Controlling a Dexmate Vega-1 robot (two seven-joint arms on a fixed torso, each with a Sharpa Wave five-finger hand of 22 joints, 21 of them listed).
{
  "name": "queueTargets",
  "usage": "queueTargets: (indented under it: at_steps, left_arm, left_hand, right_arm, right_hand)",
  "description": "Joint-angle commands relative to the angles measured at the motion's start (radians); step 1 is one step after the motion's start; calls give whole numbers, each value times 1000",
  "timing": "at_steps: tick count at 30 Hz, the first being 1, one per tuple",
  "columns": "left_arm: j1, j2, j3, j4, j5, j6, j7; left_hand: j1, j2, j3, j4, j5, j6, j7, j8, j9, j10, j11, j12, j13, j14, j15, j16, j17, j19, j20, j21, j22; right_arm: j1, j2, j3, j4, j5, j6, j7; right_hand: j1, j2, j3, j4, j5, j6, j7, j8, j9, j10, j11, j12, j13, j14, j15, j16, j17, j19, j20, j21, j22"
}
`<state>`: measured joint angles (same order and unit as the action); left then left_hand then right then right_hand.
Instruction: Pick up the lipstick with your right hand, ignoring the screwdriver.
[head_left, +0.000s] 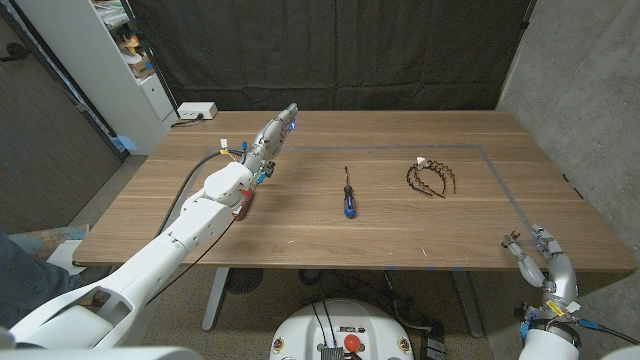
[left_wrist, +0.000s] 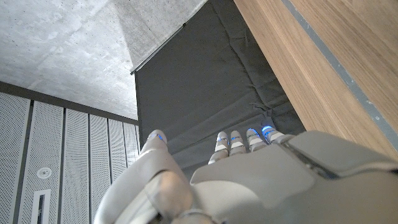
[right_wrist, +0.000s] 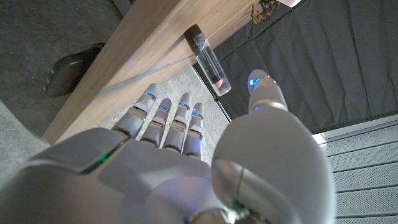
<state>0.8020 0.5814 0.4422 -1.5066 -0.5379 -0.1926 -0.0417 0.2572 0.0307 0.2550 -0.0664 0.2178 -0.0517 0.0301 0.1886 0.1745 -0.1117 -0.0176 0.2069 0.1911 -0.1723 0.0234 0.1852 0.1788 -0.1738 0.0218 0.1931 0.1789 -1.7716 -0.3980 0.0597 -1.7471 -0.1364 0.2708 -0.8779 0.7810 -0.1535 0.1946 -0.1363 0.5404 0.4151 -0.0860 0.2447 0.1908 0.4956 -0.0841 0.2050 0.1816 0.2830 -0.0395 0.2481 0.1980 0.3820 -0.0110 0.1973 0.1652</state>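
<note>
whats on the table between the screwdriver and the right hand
Bare table, by the head view. The dark hair band sits farther back than the line from screwdriver to right hand.

The lipstick (head_left: 244, 203) is at the right hand's thumb tip in the head view, too small there to tell how it lies. The right hand (head_left: 537, 255) reaches in over the table's near edge, its arm cut off by the picture's corner. In the right wrist view a clear tube (right_wrist: 209, 62) with something red inside stands on the table top; it is the lipstick
</note>
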Motion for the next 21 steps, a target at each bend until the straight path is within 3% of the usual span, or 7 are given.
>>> queueTargets:
  at_steps: [1, 14, 21]
  left_arm:
    - [3, 1, 2, -7, 3, 13, 11]
    - [-8, -3, 8, 3, 6, 21, 6]
    - [-9, -3, 6, 1, 9, 16, 10]
  left_hand:
    - [1, 13, 0, -3, -2, -2, -10, -3, 3, -7, -1, -1, 2, -17, -6, 1, 3, -70, 8, 3, 3]
    - [0, 14, 0, -5, -2, -5, -11, -4, 3, -14, -1, -3, 2, -20, -5, 0, 3, -76, 10, 2, 3]
    - [0, 14, -1, -5, -2, -6, -12, -4, 3, -16, -2, -4, 2, -22, -7, 0, 3, -80, 12, 1, 3]
  right_arm:
    - [24, -17, -19, 28, 11, 0, -19]
    - [44, -25, -37, 42, 17, -13, -44]
    - [50, -31, -42, 44, 21, -17, -55]
  right_hand:
    - [10, 10, -8, 1, 12, 31, -4, 8, 2, 33, -11, 12, 3, 34, -56, 10, 2, 22, -11, 7, 3]
    - [32, 30, -16, 6, 22, 161, -23, 33, 1, 142, -30, 32, 4, 134, -65, 26, 2, 73, -17, 10, 4]
    - [40, 39, -15, 7, 23, 202, -35, 41, 1, 155, -39, 30, 3, 153, -68, 26, 2, 84, -20, 10, 4]
